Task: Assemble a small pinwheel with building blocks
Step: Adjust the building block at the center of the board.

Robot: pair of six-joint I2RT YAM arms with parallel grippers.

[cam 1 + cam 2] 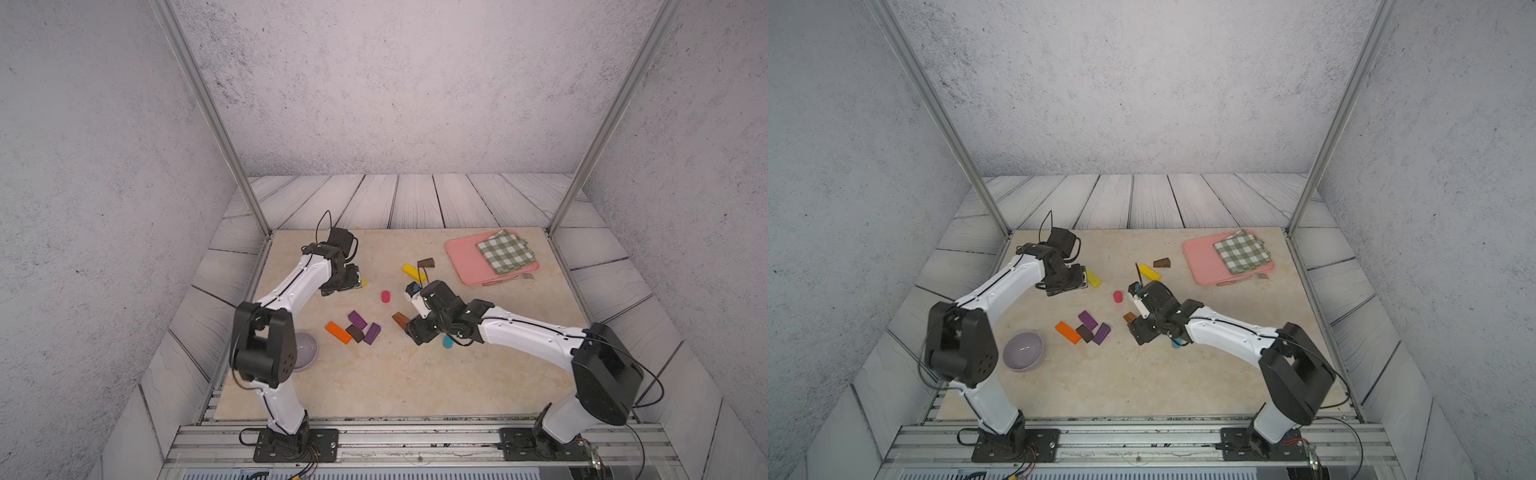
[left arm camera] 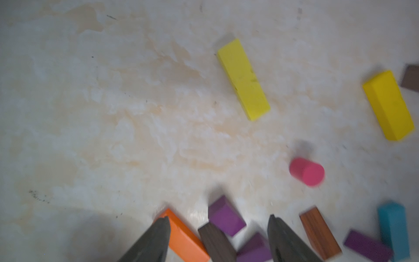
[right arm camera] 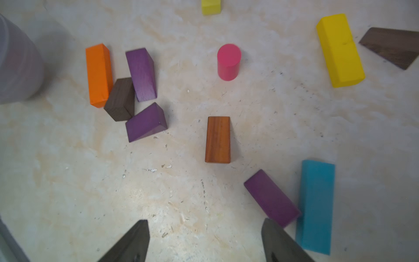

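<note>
Building blocks lie scattered on the marble board. An orange bar, a dark brown wedge and two purple wedges form a cluster. A pink cylinder stands upright beyond them. A yellow bar and a dark wedge lie further back. A brown wedge, a purple wedge and a teal bar lie ahead of my right gripper, which is open and empty. My left gripper hangs open above the cluster, holding nothing. A second yellow bar lies beside it.
A lilac bowl sits by the left arm's elbow. At the back right is a pink tray with a green checked cloth on it. Metal frame posts stand at the board's back corners.
</note>
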